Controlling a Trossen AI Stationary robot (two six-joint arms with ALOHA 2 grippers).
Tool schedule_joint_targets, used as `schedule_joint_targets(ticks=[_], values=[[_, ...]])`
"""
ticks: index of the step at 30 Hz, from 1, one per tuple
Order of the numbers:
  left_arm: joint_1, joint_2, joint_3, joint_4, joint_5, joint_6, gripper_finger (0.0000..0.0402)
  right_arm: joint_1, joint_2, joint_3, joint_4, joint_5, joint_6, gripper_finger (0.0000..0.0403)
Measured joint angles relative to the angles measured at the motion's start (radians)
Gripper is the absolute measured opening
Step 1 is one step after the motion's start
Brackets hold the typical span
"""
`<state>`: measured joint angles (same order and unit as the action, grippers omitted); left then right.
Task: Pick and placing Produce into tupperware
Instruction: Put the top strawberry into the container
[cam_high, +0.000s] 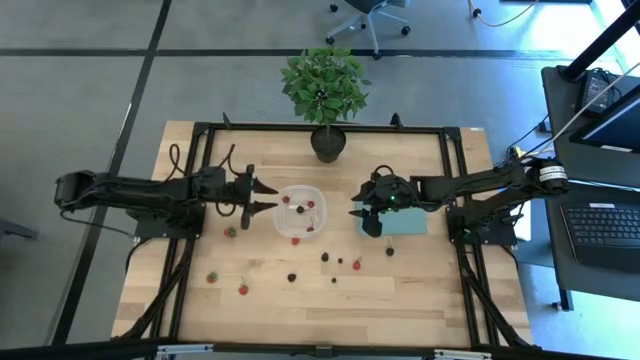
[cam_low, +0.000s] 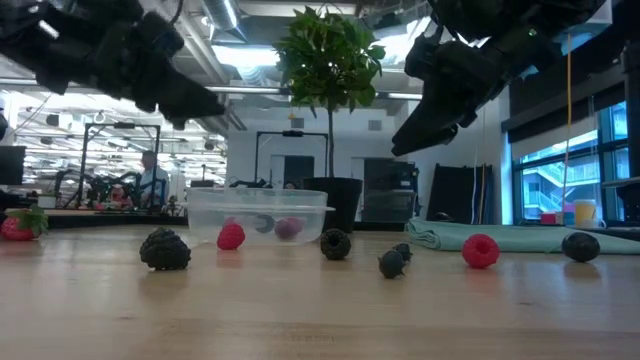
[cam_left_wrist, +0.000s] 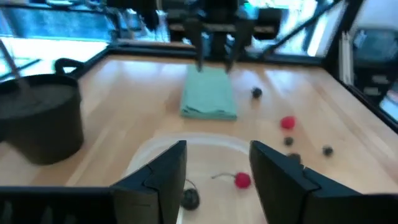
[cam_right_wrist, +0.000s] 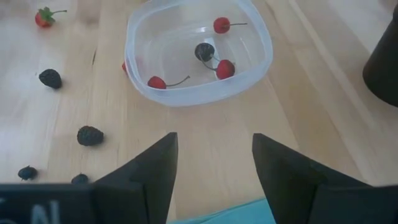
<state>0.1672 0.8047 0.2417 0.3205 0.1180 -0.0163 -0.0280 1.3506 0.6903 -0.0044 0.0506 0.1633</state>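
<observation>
Clear tupperware (cam_high: 301, 213) mid-bench holds several berries (cam_right_wrist: 224, 68); left gripper (cam_high: 268, 197) and right gripper (cam_high: 361, 218) flank it, both spread and empty.

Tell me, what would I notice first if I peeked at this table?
Probably the clear tupperware in the middle of the table, with a few red and dark berries already inside. Two dark robot arms hang either side of it with nothing in them: the left gripper right at its rim, the right gripper above a teal cloth. More berries lie scattered on the wood, and a leafy potted plant stands behind.
</observation>
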Motion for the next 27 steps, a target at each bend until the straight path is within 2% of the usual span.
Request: schedule_joint_targets(ticks=[2, 5, 8, 12, 14, 19, 27], values=[[-0.043, 0.0, 0.056, -0.113, -0.041, 0.02, 0.0168, 0.0, 0.0, 0.0, 0.0, 0.0, -0.011, 0.0209], [-0.105, 0.0, 0.156, -0.365, -0.155, -0.003, 0.0168, 0.0, 0.001, 0.0, 0.0, 0.0, -0.011, 0.0209], [-0.146, 0.0, 0.25, -0.627, -0.246, -0.115, 0.0168, 0.0, 0.001, 0.0, 0.0, 0.0, -0.013, 0.0209], [-0.183, 0.0, 0.331, -0.855, -0.255, -0.323, 0.0168, 0.0, 0.001, 0.0, 0.001, 0.0, -0.015, 0.0209], [-0.208, 0.0, 0.344, -0.91, -0.255, -0.364, 0.0168, 0.0, 0.001, 0.0, 0.003, 0.0, -0.019, 0.0209], [-0.305, 0.018, 0.344, -0.965, -0.255, -0.351, 0.0168, 0.0, 0.001, 0.0, 0.024, 0.0, -0.019, 0.0209], [-0.439, 0.075, 0.344, -1.104, -0.26, -0.634, 0.0168, 0.0, 0.002, 0.001, 0.047, 0.0, -0.046, 0.0209]])
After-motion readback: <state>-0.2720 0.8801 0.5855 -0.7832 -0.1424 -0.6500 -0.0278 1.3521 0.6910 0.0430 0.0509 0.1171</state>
